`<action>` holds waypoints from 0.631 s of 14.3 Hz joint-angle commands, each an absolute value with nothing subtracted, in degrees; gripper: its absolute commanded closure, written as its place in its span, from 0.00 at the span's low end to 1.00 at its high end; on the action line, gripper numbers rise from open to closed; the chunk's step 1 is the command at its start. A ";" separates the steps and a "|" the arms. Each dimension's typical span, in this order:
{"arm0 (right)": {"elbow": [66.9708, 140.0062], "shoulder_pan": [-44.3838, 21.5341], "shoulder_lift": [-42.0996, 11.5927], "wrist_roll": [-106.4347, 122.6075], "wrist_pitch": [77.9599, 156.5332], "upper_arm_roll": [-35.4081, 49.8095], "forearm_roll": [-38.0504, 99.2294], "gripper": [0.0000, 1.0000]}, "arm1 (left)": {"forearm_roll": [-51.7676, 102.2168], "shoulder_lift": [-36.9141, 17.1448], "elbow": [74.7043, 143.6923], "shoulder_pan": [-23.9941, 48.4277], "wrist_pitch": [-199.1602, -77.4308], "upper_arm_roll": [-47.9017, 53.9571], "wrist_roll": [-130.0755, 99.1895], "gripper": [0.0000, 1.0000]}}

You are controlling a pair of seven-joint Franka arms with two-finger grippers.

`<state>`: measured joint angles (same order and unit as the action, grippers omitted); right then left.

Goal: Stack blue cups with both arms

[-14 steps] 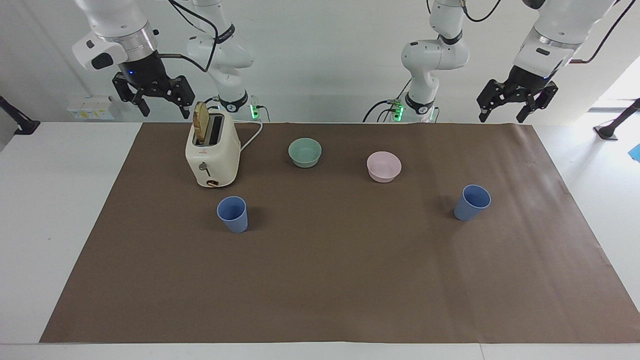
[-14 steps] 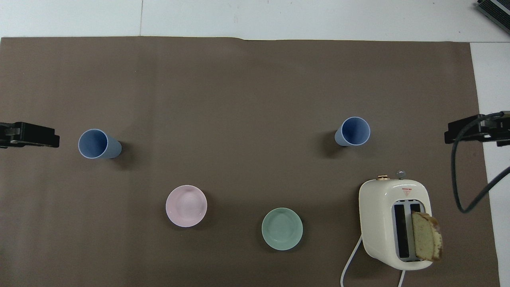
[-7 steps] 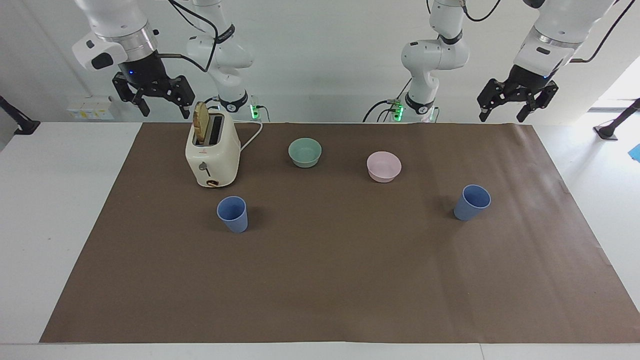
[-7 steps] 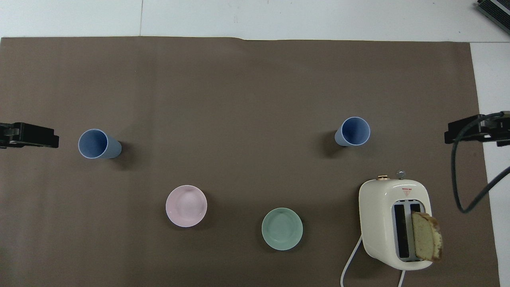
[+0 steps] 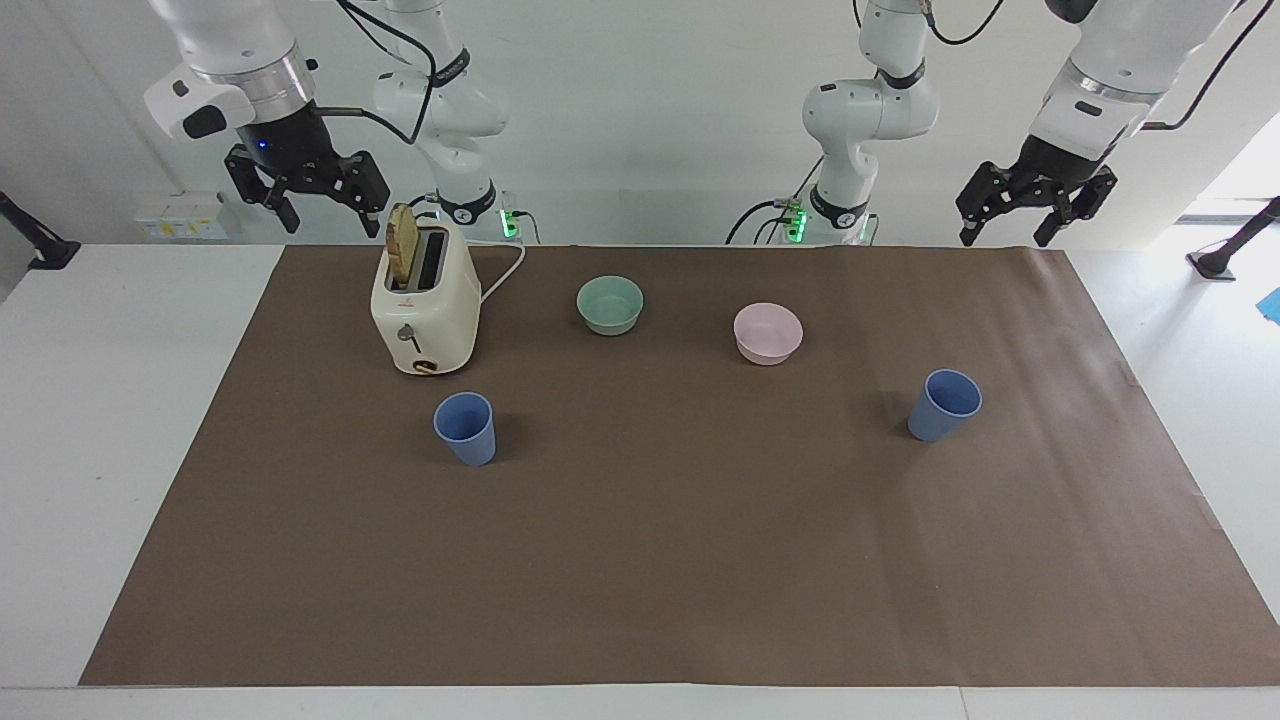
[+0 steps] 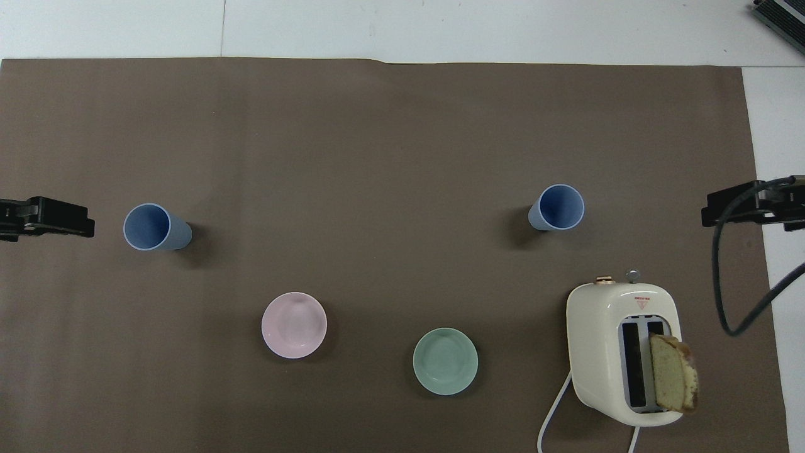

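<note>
Jaws apart on both raised grippers (image 5: 1008, 232) (image 5: 327, 222), half cut off overhead; blue cups (image 5: 465, 427) (image 5: 943, 404) unstacked.

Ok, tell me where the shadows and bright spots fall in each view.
Facing view: each blue cup casts a soft shadow on the brown mat, and bright light washes out the left arm's end of the table. Overhead view: soft shadows beside both cups; even light, no glare.
</note>
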<state>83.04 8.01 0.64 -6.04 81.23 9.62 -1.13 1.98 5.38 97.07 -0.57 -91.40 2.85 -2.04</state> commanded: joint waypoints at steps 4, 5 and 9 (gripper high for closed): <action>84.55 9.14 1.85 -4.39 82.09 10.02 0.00 0.00 | 2.37 5.28 110.20 -4.65 -107.30 3.08 -1.14 0.00; 84.55 9.14 1.85 -4.39 82.09 10.02 0.00 0.00 | 2.37 4.49 110.91 -5.53 -108.18 3.08 -1.14 0.00; 84.55 9.14 1.85 -4.39 82.09 10.02 0.00 0.00 | 2.37 0.45 116.35 -7.12 -117.49 3.08 -1.41 0.00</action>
<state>83.04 8.01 0.64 -6.04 81.23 9.62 -1.13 1.98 1.66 112.74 -6.17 -112.28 2.64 -1.93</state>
